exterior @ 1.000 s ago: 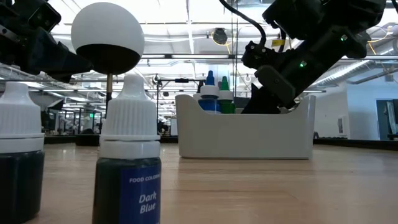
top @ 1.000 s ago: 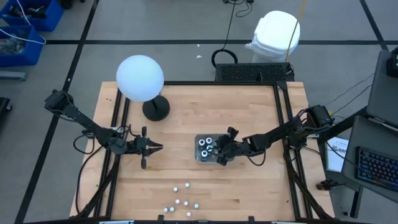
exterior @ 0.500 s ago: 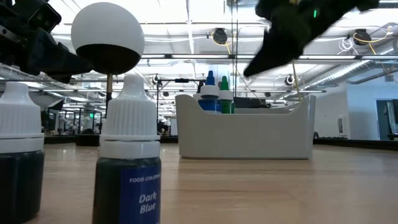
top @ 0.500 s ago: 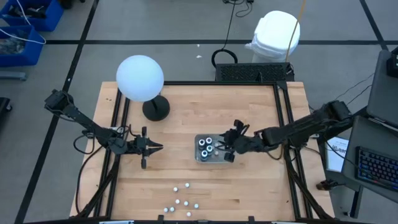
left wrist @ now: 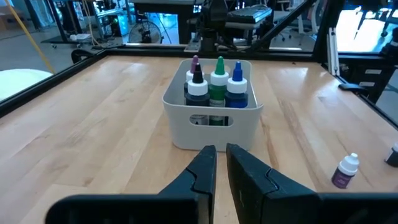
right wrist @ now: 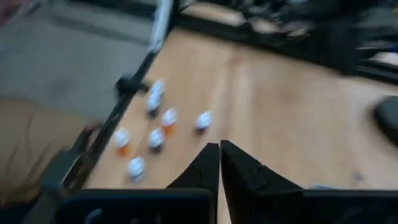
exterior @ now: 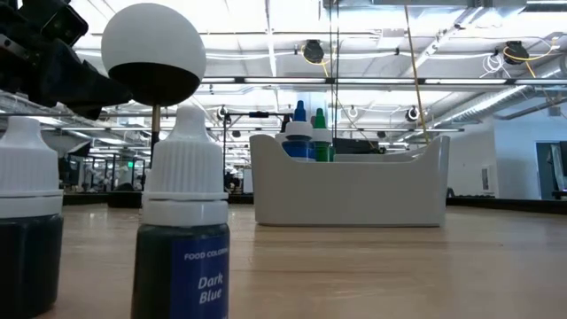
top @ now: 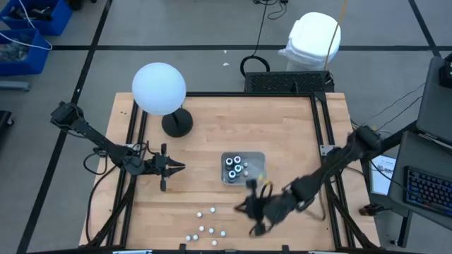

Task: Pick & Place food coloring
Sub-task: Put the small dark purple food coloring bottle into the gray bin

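Several dark food coloring bottles with white tops (top: 234,166) stand upright in the light-grey rectangular tray (top: 256,174) at mid-table; the left wrist view shows their purple, green and blue tips (left wrist: 216,88). Several smaller whitish bottles (top: 210,229) stand loose near the table's near edge, blurred in the right wrist view (right wrist: 155,124). A "Dark Blue" bottle (exterior: 182,232) fills the low view's foreground. My right gripper (top: 241,207) hovers shut between the tray and the loose bottles, holding nothing. My left gripper (top: 179,167) waits slightly open left of the tray, pointing at it (left wrist: 221,154).
A lamp with a white globe (top: 159,87) on a dark round base (top: 177,123) stands at the far left of the table. Black rails (top: 133,141) run along both sides. One purple-bodied bottle (left wrist: 345,172) stands alone on the bare wood near the left gripper's view edge.
My right gripper rose out of the tray, then swung quickly toward the table's near edge and left, turning to point at the loose small bottles. It has left the low view. The tray and its bottles stayed put.
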